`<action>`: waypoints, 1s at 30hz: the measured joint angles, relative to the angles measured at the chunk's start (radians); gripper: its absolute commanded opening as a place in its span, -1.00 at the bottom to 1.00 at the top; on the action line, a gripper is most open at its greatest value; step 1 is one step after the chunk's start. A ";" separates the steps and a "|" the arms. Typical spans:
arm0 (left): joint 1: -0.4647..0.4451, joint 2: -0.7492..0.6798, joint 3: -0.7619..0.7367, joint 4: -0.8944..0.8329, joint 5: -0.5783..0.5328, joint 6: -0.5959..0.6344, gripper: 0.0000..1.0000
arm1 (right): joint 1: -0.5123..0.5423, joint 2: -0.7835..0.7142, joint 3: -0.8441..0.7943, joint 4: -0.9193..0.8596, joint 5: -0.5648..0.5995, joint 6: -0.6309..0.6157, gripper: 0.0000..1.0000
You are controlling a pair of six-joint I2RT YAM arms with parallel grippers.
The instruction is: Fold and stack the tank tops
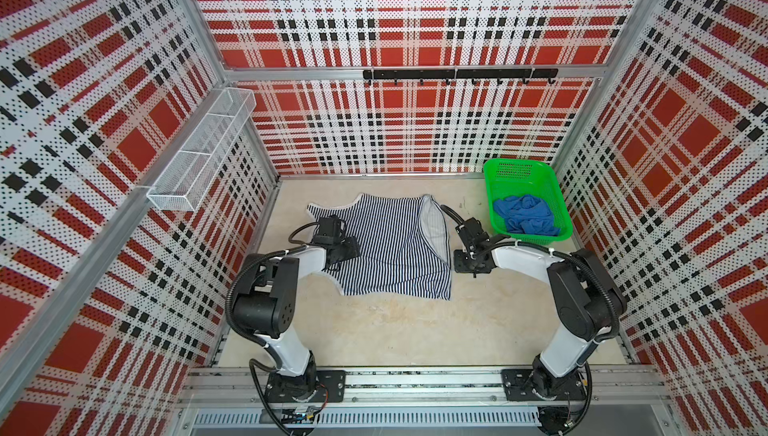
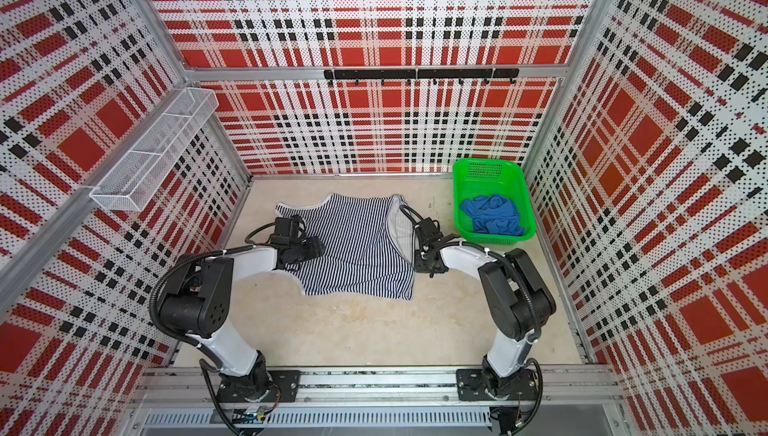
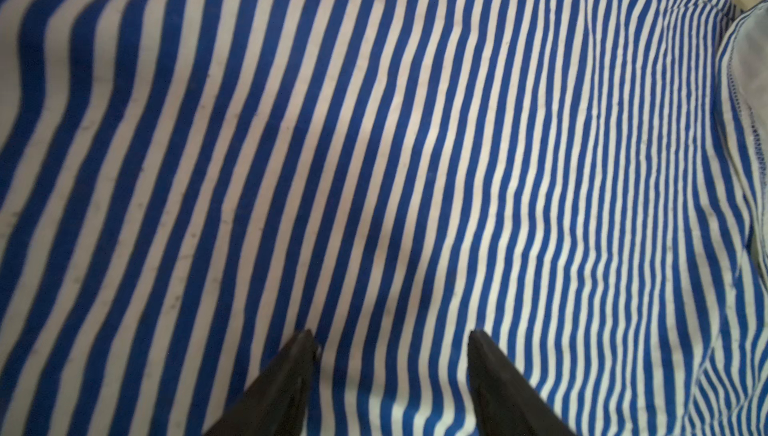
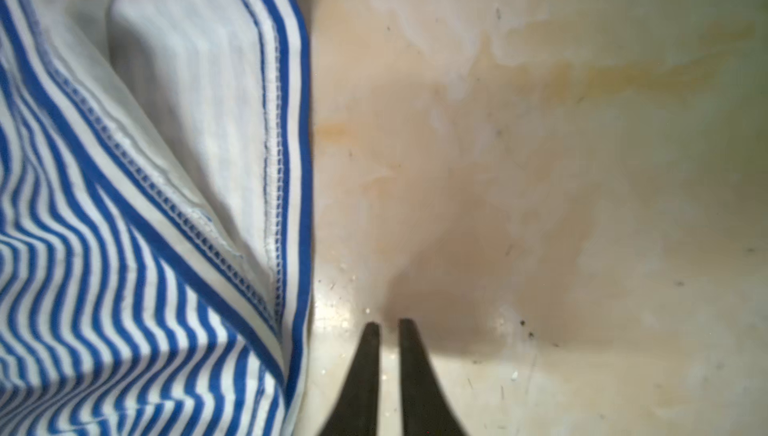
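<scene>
Right gripper [image 4: 388,324], narrow gap, beside striped top [image 4: 104,288]; basket [image 1: 515,170] near.

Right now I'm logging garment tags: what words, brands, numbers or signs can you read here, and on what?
None readable: no words, labels, numbers or signs show on the striped tank top, the blue tank top or the green basket, in any view.

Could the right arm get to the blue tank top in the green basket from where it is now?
Probably yes. The right gripper hovers empty over bare table beside the green basket, whose open top leaves the crumpled blue tank top uncovered; nothing stands between them.
</scene>
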 measured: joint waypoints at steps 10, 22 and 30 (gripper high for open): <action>-0.036 -0.055 -0.040 -0.051 -0.019 -0.029 0.25 | 0.103 0.211 0.478 0.022 0.092 -0.085 0.65; -0.007 -0.086 -0.076 -0.047 -0.013 -0.032 0.24 | 0.151 0.449 0.610 -0.043 0.244 -0.099 0.68; 0.008 -0.095 -0.085 -0.047 -0.010 -0.031 0.23 | 0.118 0.463 0.607 -0.037 0.287 -0.081 0.66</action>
